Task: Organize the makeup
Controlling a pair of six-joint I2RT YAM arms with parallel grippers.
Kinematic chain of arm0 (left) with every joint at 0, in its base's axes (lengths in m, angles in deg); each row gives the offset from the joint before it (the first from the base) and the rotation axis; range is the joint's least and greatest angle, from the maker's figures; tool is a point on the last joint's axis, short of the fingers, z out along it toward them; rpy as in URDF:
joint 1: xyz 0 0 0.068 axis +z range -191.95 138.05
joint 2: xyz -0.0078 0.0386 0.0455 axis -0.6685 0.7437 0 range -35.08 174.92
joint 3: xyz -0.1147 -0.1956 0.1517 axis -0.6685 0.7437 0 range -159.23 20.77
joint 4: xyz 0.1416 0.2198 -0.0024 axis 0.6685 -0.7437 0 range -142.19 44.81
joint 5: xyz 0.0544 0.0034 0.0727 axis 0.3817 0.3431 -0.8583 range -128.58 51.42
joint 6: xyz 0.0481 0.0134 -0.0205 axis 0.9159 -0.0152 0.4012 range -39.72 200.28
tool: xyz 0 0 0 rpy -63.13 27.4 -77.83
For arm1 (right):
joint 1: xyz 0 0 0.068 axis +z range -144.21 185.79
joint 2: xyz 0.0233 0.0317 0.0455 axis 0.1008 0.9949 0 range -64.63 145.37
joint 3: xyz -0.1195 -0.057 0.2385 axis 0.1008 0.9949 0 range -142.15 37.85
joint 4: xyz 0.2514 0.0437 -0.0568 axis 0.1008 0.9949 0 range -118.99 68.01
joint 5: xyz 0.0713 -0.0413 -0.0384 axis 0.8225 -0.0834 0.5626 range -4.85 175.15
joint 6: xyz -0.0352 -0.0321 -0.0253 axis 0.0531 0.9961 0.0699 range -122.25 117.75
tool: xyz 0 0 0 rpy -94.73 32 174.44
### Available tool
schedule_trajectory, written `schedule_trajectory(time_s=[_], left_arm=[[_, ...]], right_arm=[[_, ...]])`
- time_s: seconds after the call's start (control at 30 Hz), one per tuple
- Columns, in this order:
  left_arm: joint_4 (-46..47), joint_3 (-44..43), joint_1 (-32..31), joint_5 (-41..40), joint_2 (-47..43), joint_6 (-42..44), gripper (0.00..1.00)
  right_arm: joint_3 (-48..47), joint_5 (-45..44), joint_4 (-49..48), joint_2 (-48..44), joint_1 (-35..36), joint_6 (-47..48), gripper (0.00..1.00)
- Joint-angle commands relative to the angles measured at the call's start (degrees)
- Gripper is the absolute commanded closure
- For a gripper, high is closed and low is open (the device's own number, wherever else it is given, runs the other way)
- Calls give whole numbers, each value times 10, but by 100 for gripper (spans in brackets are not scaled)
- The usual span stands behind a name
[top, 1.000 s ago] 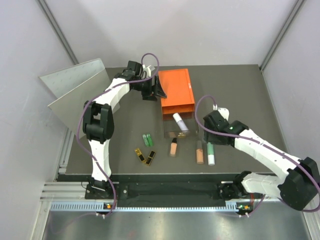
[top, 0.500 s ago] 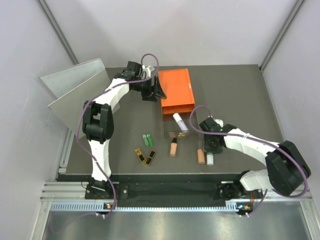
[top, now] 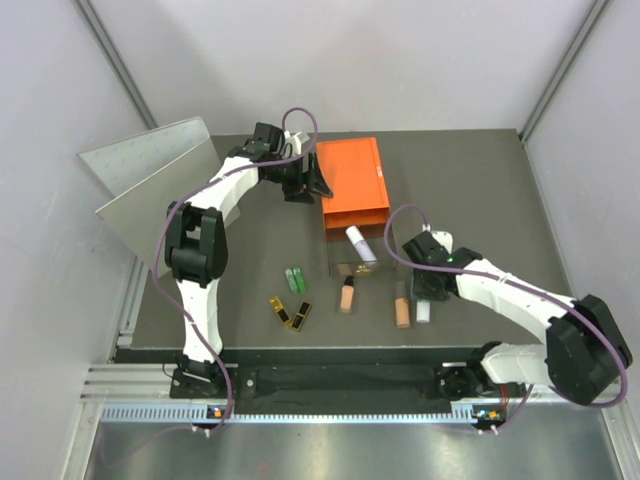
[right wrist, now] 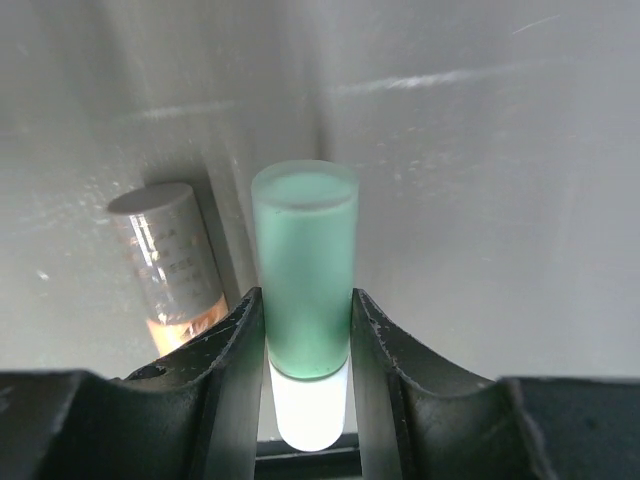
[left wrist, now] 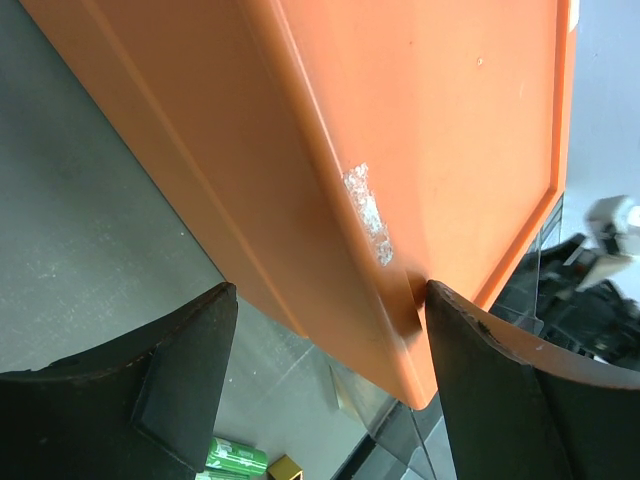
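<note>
Since a second ago your right arm has dropped over the green-and-white stick [right wrist: 305, 250]. The right fingers [right wrist: 232, 375] have narrowed from wide until they press it on both sides. Nothing else on the bench [top: 230, 260] has shifted.

From the left, your left fingers [left wrist: 185, 375] stand wide, straddling an edge of the orange box [left wrist: 400, 120] and holding nothing. They seem to steady the box, so leave them there.

Toward the front lie the two green tubes [top: 294, 279] side by side, with the two black-gold cases [top: 292, 314] just beside them. Next is the peach bottle [top: 347, 295], its black cap pointing at the clear drawer [top: 345, 268], where a white stick [top: 361, 245] already lies. Further right, the orange stick [top: 402, 311] lies just beside the one you are gripping.

That stick is a smooth round cylinder, frosted green at one end and white at the other. It appears to be lying flat on the bench, white end toward the arm bases. Your fingers sit on the green part.

A slick barrel like this may pivot or slide, so firm up the squeeze first. Then lift straight up before turning, or you may roll the orange stick. Keep it level as you carry it to the drawer.
</note>
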Motion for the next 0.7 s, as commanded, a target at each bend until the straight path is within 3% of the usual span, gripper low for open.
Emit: schedule_trajectory(time_s=[0.0, 0.33, 0.67], left_arm=[[-71, 19, 2, -101, 31, 56, 21], [-80, 20, 2, -101, 31, 62, 21], [-81, 21, 2, -101, 31, 60, 21]], right_arm=[[-73, -63, 18, -47, -6, 15, 100], [-263, -106, 41, -27, -5, 76, 100], [-359, -77, -7, 32, 29, 131, 100]])
